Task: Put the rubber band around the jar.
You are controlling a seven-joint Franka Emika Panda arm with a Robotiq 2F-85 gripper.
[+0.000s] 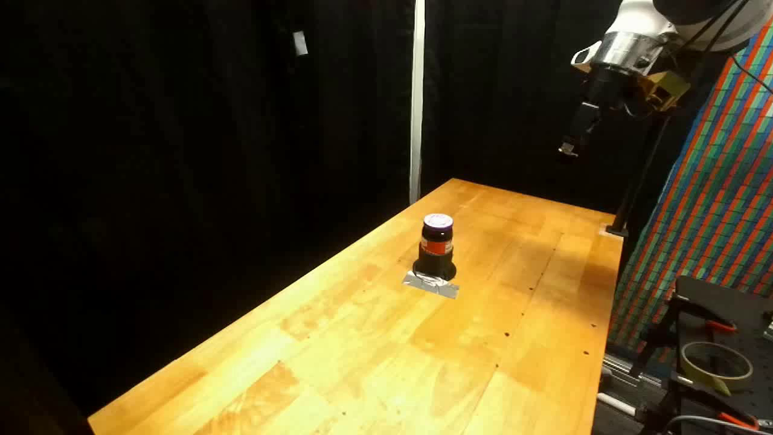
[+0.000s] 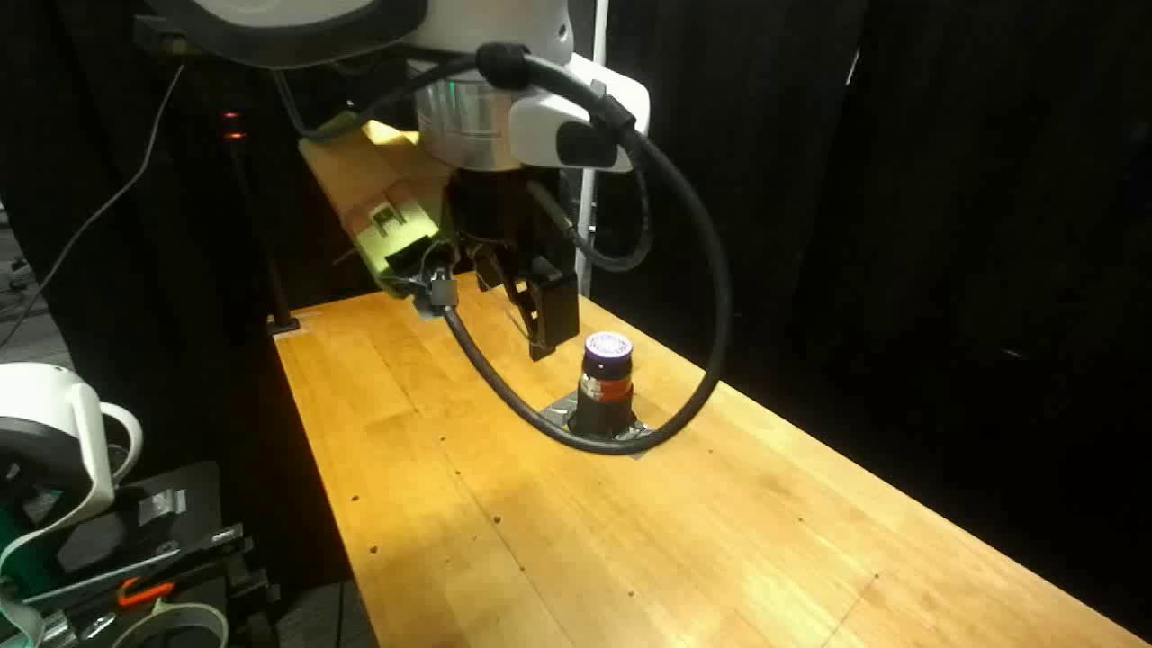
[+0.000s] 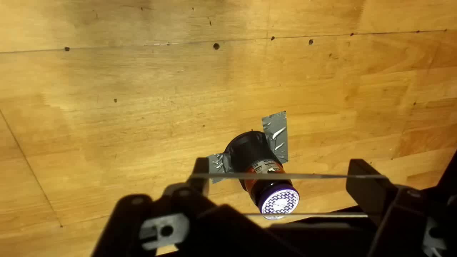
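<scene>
Seeing gripper (image 3: 282, 180) spread wide in wrist view, with rubber band (image 3: 310, 176) stretched in two strands between fingers (image 3: 371, 194); raised above wooden table (image 1: 386, 362), apart from jar (image 1: 436, 246) in both exterior views; as for that jar, standing upright on the table, with purple-rimmed, white-patterned lid (image 3: 280, 201), orange-red label (image 2: 615, 390) around the middle, dark base (image 1: 433, 263) fixed down with gray tape (image 3: 276, 137) on two sides

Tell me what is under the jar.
The jar seems to sit in a black base, with silver tape running from its foot onto the table. The jar's bottom and the table beneath the base are covered, so neither shows.
</scene>
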